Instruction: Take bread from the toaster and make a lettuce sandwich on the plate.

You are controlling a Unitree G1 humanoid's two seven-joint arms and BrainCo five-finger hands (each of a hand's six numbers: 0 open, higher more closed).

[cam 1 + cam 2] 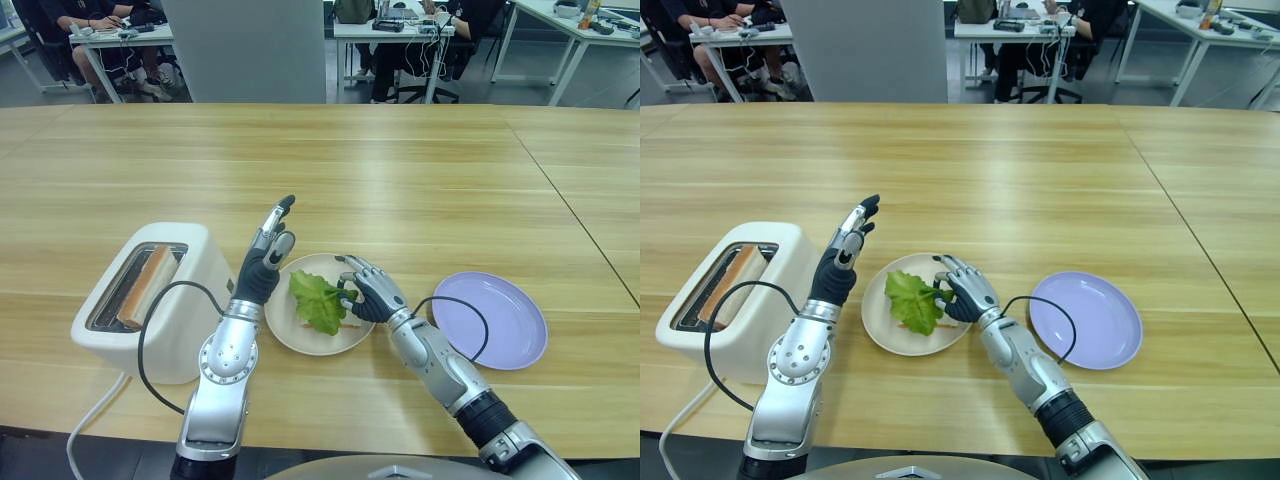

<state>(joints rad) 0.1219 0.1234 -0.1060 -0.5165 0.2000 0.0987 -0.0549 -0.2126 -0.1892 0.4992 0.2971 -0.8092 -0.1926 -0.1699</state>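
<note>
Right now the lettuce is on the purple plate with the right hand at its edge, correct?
No. The lettuce lies on the beige plate, not the purple plate, with the right hand at its edge; the left eye view shows it.

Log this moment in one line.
left hand: open, raised beside toaster | right hand: grips lettuce on beige plate | bread slice in toaster

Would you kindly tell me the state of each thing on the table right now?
toaster: bread slice standing in a slot, not yet taken.
beige plate: holds bottom bread under lettuce.
lettuce: lying on top, no slice over it.
purple plate: lying flat, right of the beige plate.
left robot hand: open, raised beside the toaster.
right robot hand: curled on the lettuce's edge.
</note>
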